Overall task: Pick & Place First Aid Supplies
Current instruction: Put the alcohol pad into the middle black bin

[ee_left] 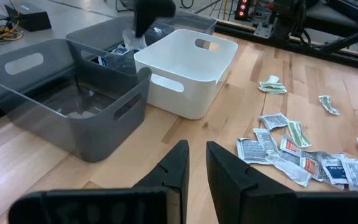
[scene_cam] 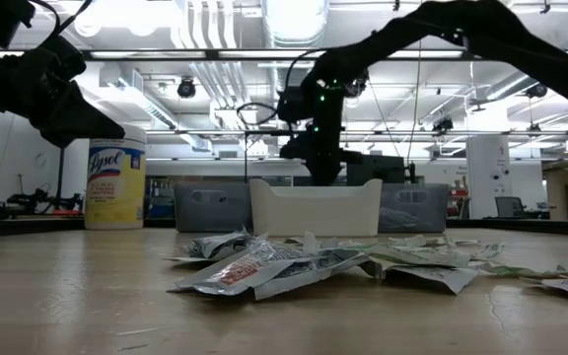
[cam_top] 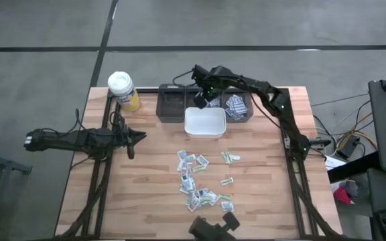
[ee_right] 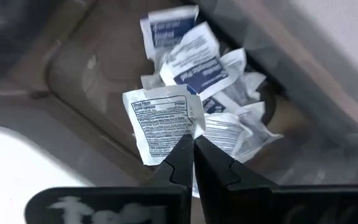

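Two dark fingers of the right gripper [ee_right: 193, 155] are pinching one white packet [ee_right: 163, 127] by its edge, holding it over the middle grey bin [cam_top: 238, 107], where more blue-printed packets [ee_right: 194, 59] are lying in a heap; only the right wrist view is showing this grip, since from above the gripper [cam_top: 200, 99] is reading as a dark shape at the far side of the table between the two outer grey bins. The left gripper [ee_left: 194, 163] is hovering over the left part of the table with its fingers slightly parted and nothing between them, a gap the overhead view [cam_top: 138, 137] is not resolving. Its wrist camera is looking across at the white bin [ee_left: 188, 68] and the left grey bin [ee_left: 61, 93]. The remaining scattered packets [cam_top: 200, 181] are lying on the wooden table [cam_top: 146, 201] near of the white bin. A yellow bottle [cam_top: 124, 90] is standing at the far left corner. Ceiling lights and pipes are filling the room behind in the low view.
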`<state>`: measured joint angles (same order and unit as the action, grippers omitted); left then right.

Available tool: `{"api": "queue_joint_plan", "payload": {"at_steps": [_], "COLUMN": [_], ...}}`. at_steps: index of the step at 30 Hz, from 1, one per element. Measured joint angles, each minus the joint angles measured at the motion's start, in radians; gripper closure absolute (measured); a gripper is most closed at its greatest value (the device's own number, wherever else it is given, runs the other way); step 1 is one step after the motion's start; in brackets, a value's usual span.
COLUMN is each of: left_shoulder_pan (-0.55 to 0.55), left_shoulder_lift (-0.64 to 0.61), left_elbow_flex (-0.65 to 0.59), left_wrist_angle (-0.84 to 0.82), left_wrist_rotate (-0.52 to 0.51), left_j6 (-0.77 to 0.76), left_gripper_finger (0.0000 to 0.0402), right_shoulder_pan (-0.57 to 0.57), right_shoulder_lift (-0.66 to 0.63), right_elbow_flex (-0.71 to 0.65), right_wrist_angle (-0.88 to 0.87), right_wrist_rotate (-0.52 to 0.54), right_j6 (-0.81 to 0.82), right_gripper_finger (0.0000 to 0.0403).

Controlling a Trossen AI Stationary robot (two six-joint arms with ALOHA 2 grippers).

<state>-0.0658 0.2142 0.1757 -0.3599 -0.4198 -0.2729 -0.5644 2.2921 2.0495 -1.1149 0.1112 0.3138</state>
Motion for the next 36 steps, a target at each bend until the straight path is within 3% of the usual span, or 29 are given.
{"api": "queue_joint_plan", "payload": {"at_steps": [15,24,32,36], "left_shoulder_pan": [0.0,0.0,0.0,0.0], "left_shoulder_lift": [0.0,0.0,0.0,0.0], "left_elbow_flex": [0.0,0.0,0.0,0.0], "left_wrist_angle": [-0.001,-0.036,-0.042,-0.042], "left_wrist_rotate": [0.0,-0.001,-0.001,0.0], "left_j6": [0.008,0.008,0.008,0.008], "left_gripper_finger": [0.0348,0.0348,0.0348,0.0348], "right_shoulder_pan": [0.001,0.0,0.006,0.036], "right_shoulder_lift": [0.024,0.018,-0.017,-0.044], "right_elbow_flex": [0.003,0.003,0.179,0.299], "right_wrist_angle": [0.007,0.018,-0.224,-0.39], "right_wrist_rotate": [0.046,0.046,0.021,-0.095], "right_j6": [-0.123,-0.138,-0.081,-0.077], "right_gripper_finger": [0.0391,0.0319,0.0295,0.0305]}}
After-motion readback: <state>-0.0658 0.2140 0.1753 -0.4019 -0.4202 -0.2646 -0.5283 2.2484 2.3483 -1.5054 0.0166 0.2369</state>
